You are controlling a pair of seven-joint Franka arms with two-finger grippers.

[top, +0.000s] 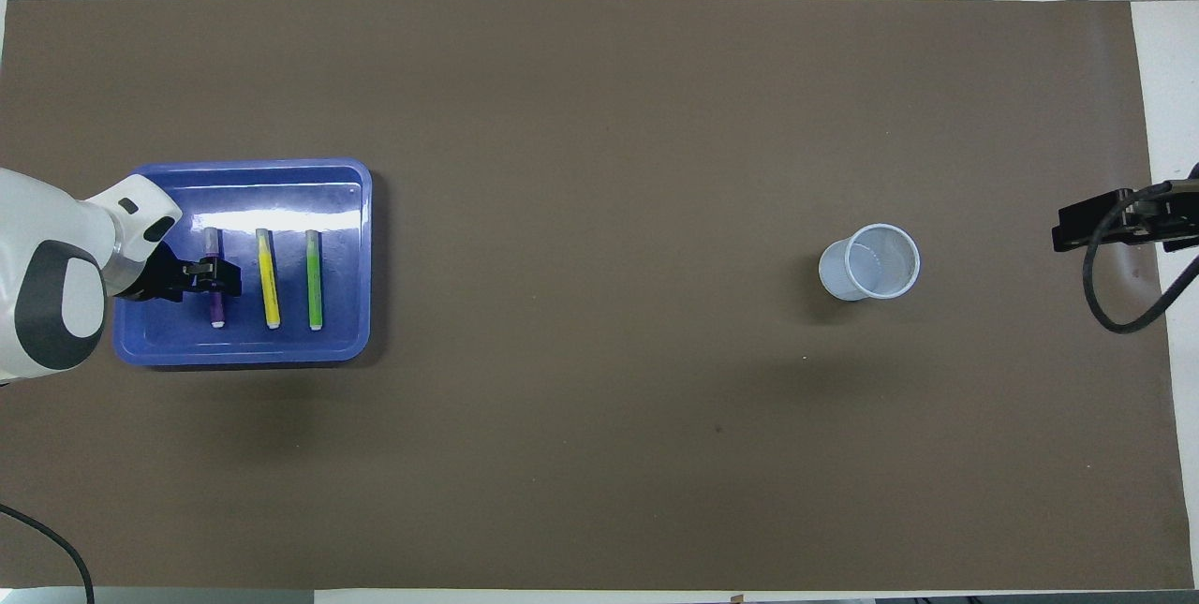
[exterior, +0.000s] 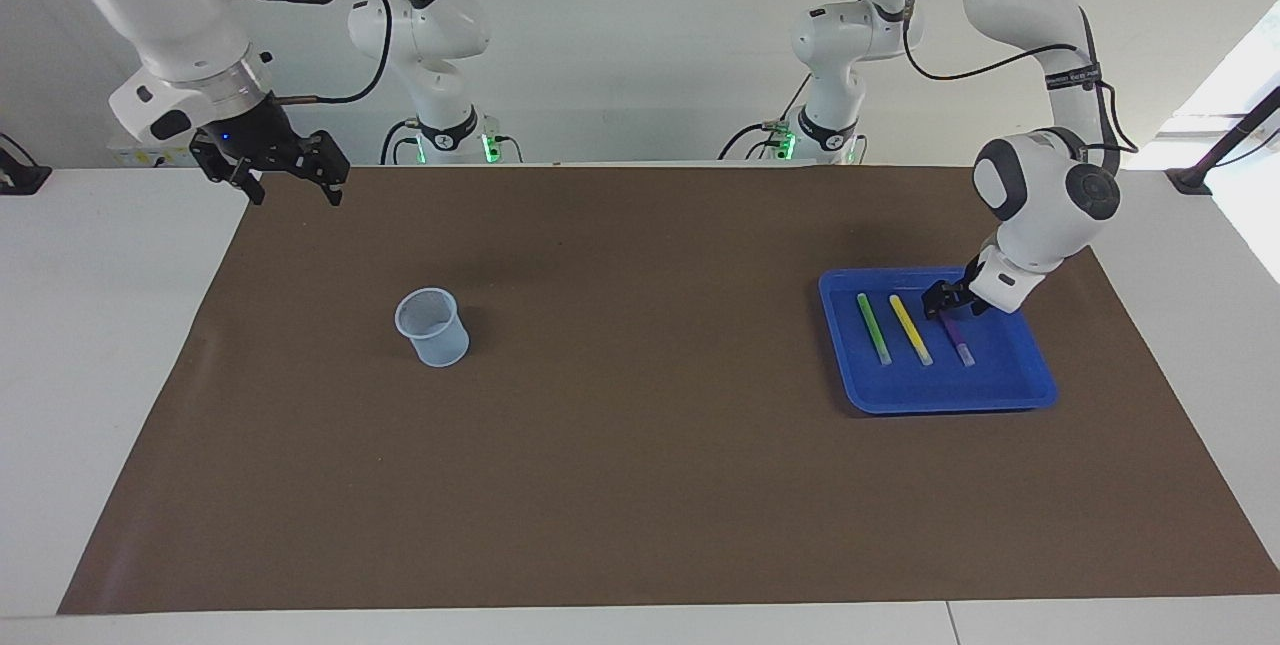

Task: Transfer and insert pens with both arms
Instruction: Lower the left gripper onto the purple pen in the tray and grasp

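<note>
The right pincer (exterior: 290, 187) hangs open over the mat's (exterior: 640, 485) edge, away from the cup (exterior: 433, 327), while in the tray (exterior: 1030, 393) lie the green pen (exterior: 873, 328), yellow pen (exterior: 910, 329) and purple pen (exterior: 960, 341), which the left pincer (exterior: 941, 303) straddles, grip unclear.
</note>
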